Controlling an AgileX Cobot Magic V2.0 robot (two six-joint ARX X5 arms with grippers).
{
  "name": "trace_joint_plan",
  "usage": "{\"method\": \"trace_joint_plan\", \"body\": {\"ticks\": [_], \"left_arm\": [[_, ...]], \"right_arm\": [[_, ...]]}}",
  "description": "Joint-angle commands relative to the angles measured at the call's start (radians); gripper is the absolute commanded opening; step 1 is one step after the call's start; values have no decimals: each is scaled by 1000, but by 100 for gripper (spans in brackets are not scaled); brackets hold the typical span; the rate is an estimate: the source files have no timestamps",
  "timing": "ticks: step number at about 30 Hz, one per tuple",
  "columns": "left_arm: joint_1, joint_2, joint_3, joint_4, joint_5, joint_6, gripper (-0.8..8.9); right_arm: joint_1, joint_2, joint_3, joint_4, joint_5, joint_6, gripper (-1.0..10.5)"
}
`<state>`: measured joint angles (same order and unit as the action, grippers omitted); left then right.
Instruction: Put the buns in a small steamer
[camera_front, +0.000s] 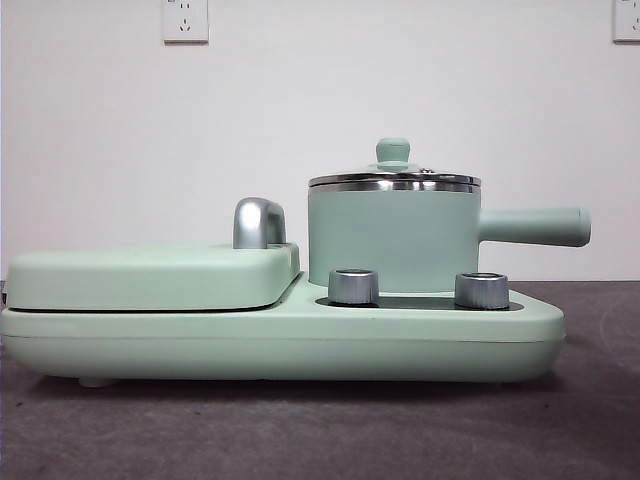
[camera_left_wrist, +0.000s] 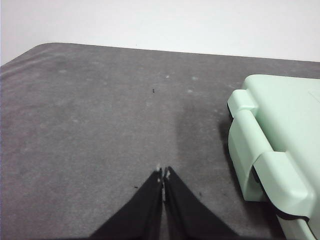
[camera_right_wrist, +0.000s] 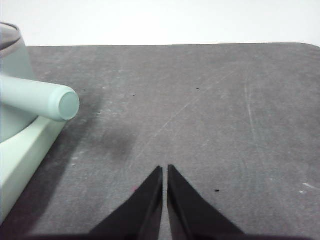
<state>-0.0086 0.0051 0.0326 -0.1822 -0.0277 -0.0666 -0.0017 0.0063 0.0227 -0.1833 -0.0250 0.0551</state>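
Front view, left to right: at 9 o'clock you have the flat grill plate (camera_front: 150, 277) with its lid down and a steel handle (camera_front: 258, 222) at its far right end. Right of centre the small steamer (camera_front: 392, 236) sits on the mint-green base (camera_front: 280, 345), lid (camera_front: 394, 178) on, green knob on top, side handle (camera_front: 535, 226) pointing to 3 o'clock. Two steel dials (camera_front: 353, 286) stand just in front of the steamer.

No arm shows in the front view; only the wrist views give you the grippers. Left gripper (camera_left_wrist: 163, 174) hangs over bare dark table (camera_left_wrist: 100, 125), jaws pressed together, holding nothing; the grill plate's hinged end lies near it. Right gripper (camera_right_wrist: 165, 170) also hangs over bare table, jaws nearly closed with a thin slit between them, empty; the steamer's handle tip is near it, at about 10 o'clock from the tips in that picture.

Steamer body is cut off at the right wrist view's edge. No buns show in any view. With the lid on, you cannot see the steamer's inside.
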Motion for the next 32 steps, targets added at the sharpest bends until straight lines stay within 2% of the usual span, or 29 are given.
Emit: {"method": "trace_joint_plan", "body": {"ticks": [1,32], "left_arm": [[2,-2,-20,-5,-3,13,7],[2,-2,-20,-5,-3,13,7]], "right_arm": [[0,-3,-11,6,0,-27,14],[0,-3,-11,27,0,-27,13]]}}
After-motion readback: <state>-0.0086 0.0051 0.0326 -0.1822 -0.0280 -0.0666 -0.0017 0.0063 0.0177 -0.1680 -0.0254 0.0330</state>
